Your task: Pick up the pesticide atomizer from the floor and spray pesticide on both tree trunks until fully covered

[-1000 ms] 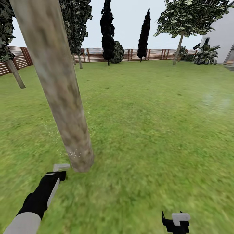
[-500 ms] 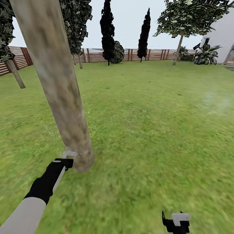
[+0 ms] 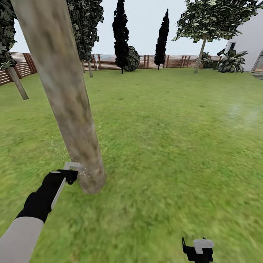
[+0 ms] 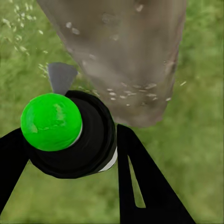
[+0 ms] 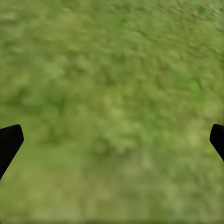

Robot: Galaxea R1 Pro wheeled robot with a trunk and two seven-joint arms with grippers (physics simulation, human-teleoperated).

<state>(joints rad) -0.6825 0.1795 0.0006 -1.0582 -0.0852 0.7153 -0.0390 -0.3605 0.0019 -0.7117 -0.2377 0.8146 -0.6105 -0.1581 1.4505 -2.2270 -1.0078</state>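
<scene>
A thick grey-brown tree trunk (image 3: 69, 109) rises from the lawn at the left. My left gripper (image 3: 68, 176) is beside its base, shut on the pesticide atomizer (image 3: 71, 168). Up close, the atomizer (image 4: 79, 140) has a black body, a bright green cap and a grey nozzle aimed at the tree trunk (image 4: 126, 51), and the left gripper (image 4: 70, 158) clamps its body. White pesticide (image 4: 116, 91) specks dot the bark and the grass nearby. My right gripper (image 3: 198, 250) hangs low at the right. In its own view the right gripper (image 5: 112, 140) is open over bare grass.
Another bare-trunked leafy tree (image 3: 201, 51) stands far right by a white building (image 3: 248, 40). A leaning trunk (image 3: 16, 84) is at the far left. Two black columnar trees (image 3: 120, 33) stand before the slatted fence (image 3: 109, 62). Open lawn (image 3: 171, 138) spreads to the right.
My left arm has carried the atomizer forward from the grass in front of the trunk to the trunk's base, then slightly left. The right gripper has stayed still.
</scene>
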